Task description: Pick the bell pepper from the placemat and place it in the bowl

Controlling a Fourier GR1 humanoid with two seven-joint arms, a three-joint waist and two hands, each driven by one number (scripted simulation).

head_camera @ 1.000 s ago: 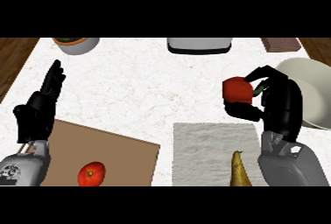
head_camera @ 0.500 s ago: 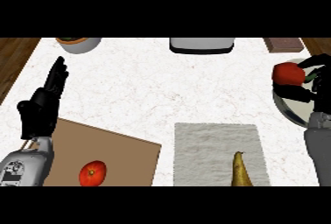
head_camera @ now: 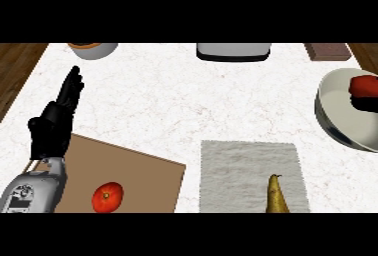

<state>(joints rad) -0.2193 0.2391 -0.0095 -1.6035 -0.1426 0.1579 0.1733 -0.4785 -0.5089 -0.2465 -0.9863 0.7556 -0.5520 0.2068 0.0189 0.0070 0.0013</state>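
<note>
1. At the right edge of the head view, a pale bowl (head_camera: 336, 122) is seen on the white marbled counter (head_camera: 192, 100), partly cut off by the frame.
2. The red bell pepper (head_camera: 364, 86) is found over the bowl's interior, close to the frame edge, well apart from the placemat.
3. A dark shape directly beneath the pepper is noted as part of the right hand (head_camera: 363, 104); only a sliver is visible, and it cannot be told whether its fingers are curled about the pepper or spread.
4. The left hand (head_camera: 53, 125) is observed at the left side, above the corner of a brown cutting board (head_camera: 133, 175), with fingers straight and pointing upward; nothing is held.
5. A tomato (head_camera: 107, 197) is recorded lying on the cutting board near the lower edge.
6. A grey cloth placemat (head_camera: 236, 170) is seen just right of the board, with a yellowish pear (head_camera: 275, 196) lying on its lower part.
7. Along the far edge, a cup with an orange rim (head_camera: 94, 49), a grey appliance (head_camera: 233, 51) and a brown block (head_camera: 327, 50) are noted, each cut off by the frame.
</note>
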